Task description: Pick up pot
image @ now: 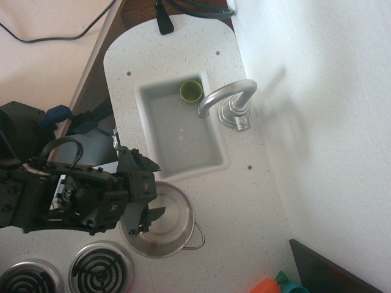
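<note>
The shiny steel pot [172, 215] stands on the white counter just below the sink, and a thin wire loop handle [197, 238] shows on its right side. My black gripper [150, 190] comes in from the left and hangs over the pot's left rim. Its jaws look spread apart: one finger [145, 165] lies above the pot's upper edge and the other [151, 216] over the pot's inside. It holds nothing. The arm hides the pot's left side and any left handle.
The sink [160, 91] lies just above the pot, with a small green cup [191, 91] in its far corner and a silver faucet [229, 101] to its right. Two stove burners [101, 268] sit at the bottom left. Orange and teal items [278, 285] lie at the bottom right.
</note>
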Tool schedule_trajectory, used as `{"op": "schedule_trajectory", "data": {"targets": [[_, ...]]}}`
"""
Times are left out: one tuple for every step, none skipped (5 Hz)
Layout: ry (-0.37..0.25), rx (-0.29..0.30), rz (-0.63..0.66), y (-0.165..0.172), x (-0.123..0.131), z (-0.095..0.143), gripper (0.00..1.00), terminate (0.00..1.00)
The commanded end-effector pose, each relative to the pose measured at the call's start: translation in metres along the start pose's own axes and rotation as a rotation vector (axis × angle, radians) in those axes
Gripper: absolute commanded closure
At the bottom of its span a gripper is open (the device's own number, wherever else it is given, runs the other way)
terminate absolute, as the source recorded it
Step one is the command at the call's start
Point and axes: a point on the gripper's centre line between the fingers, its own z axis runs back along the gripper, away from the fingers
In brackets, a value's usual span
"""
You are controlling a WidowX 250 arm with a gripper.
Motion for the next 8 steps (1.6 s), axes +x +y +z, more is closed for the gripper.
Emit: {"op": "schedule_trajectory", "data": {"targets": [[0.000, 0.000, 0.000, 0.000, 0.000, 0.000, 0.00, 0.00], [0.085, 0.040, 0.020, 0.004, -0.008, -0.013, 0.00, 0.00], [0.125, 0.061, 0.034, 0.003, -0.013, -0.024, 0.00, 0.00], [0.131, 0.060, 0.044, 0.004, -0.010, -0.026, 0.00, 0.00], [0.125, 0.062, 0.046, 0.009, -0.015, -0.037, 0.00, 0.00], [0.166, 0.044, 0.073, 0.019, -0.035, -0.071, 0.00, 0.00], [0.285, 0.077, 0.057, 0.022, -0.050, -0.105, 0.00, 0.00], [0.297, 0.059, 0.056, 0.018, -0.051, -0.108, 0.00, 0.00]]}}
